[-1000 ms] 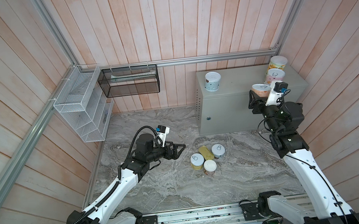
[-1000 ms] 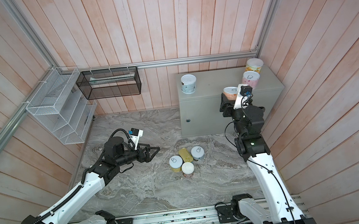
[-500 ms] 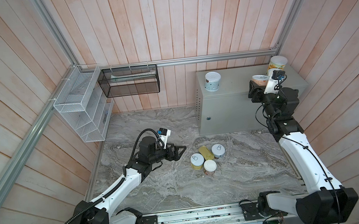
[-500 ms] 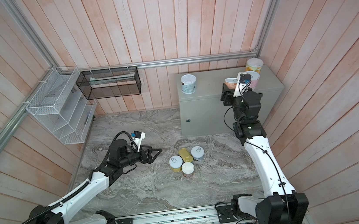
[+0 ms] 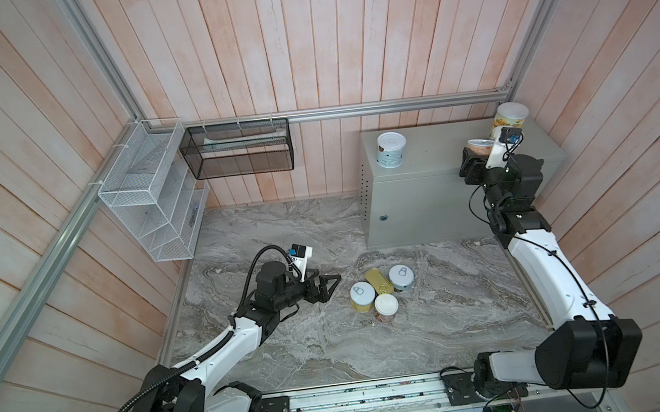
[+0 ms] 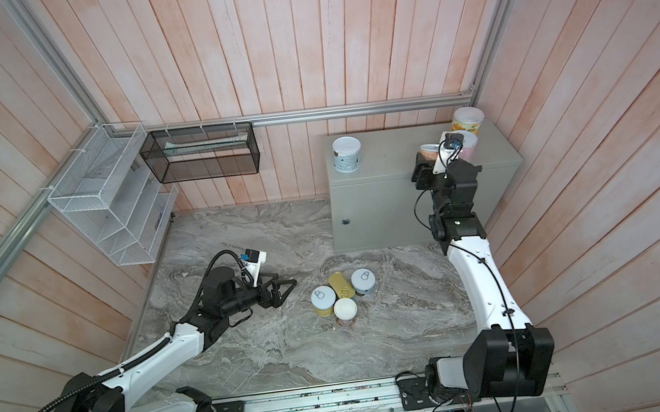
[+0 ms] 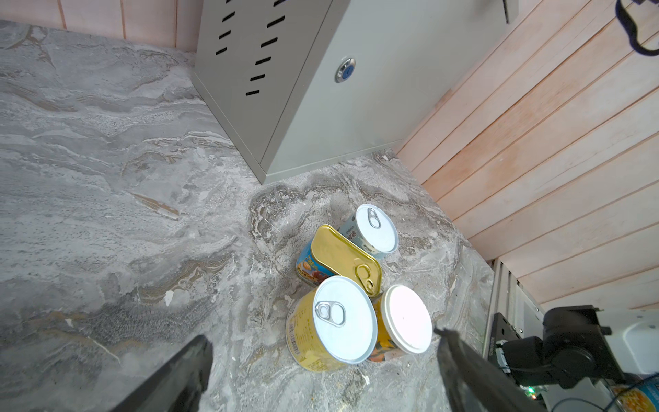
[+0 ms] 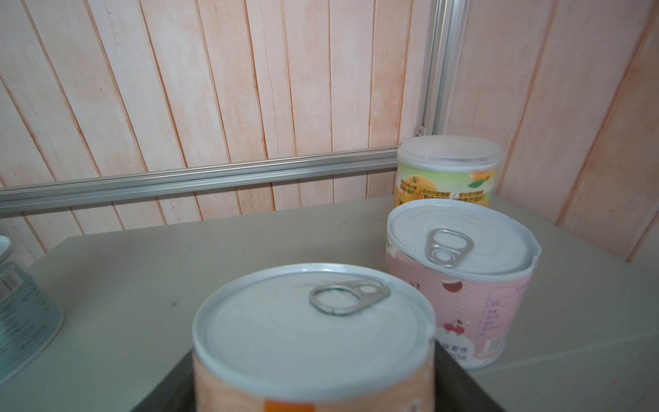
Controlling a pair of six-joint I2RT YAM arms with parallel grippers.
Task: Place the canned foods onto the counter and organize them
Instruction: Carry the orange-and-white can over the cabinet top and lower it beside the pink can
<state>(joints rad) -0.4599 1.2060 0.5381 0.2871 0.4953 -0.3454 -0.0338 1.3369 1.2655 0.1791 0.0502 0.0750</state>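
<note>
- While the right gripper (image 5: 474, 156) pinches the peach tin (image 5: 478, 143) from both sides, you see in both top views that this tin is over the right part of the counter (image 5: 432, 163), near its front edge.
- Lower it slowly and level, so it lands flat on its bottom. Let go only when it sits firm.
- Your right arm stands tall from the rail, and its wrist bends forward over the counter's front edge.
- In a top view, the pink tin (image 6: 469, 145) is just beside the peach tin, half hidden by the wrist camera. The green tin (image 6: 467, 119) stands in the back corner, and the pale blue tin (image 6: 347, 153) is well apart at the other end. Do not bump the pink one.
- Your left gripper (image 5: 330, 285) is spread wide and holds nothing. That arm lies low and stretched over the marbled slab (image 5: 292, 344), pointing at four tins that stand close together.
- From the left wrist, the yellow tin (image 7: 331, 321) and the white-lid tin (image 7: 406, 321) are just ahead of the two dark fingers (image 7: 178, 378). The gold-top tin (image 7: 342, 257) and the small blue tin (image 7: 374, 228) sit behind them. Go in gently here, for they stand very close.
- From the right wrist, the peach tin fills the front and stands upright. You cannot tell if its bottom touches the counter, so go down softly.
</note>
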